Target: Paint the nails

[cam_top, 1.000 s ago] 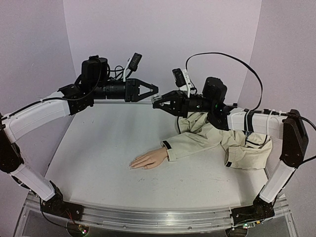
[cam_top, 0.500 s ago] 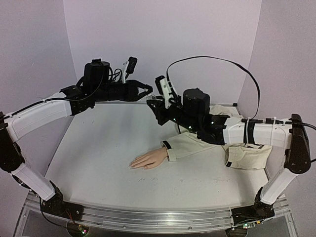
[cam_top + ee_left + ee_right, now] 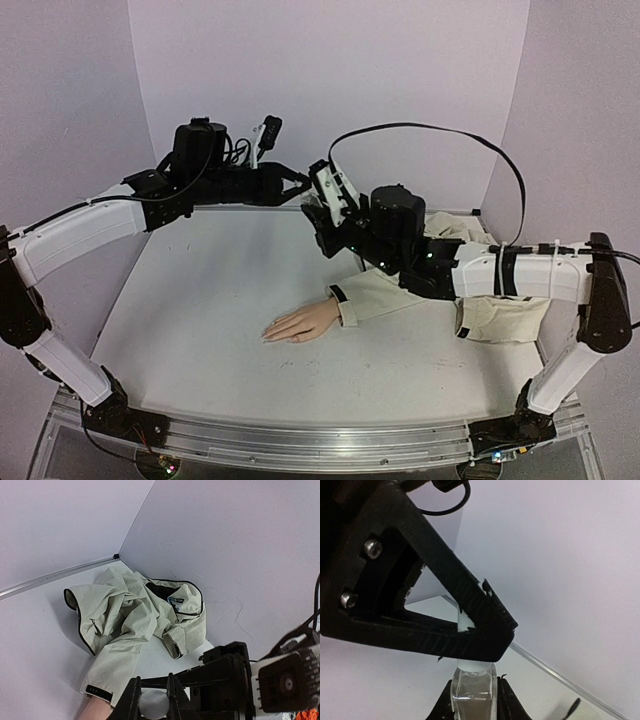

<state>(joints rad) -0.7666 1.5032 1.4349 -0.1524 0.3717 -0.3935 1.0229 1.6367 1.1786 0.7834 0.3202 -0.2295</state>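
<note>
Pinching the cap [image 3: 151,706] in the left gripper [image 3: 152,695], the bottle [image 3: 470,677] in the right gripper [image 3: 473,700], high up. Well below: the hand [image 3: 303,323], flat, nails [image 3: 268,334] pointing toward the left arm's side.

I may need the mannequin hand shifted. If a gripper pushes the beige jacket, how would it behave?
Probably floppy: the beige jacket lies crumpled in folds, so a push would likely bunch it. It looks thin and light. The mannequin hand in its sleeve might not follow.

text: none legible | jacket label [image 3: 178,601]: too small to read
</note>
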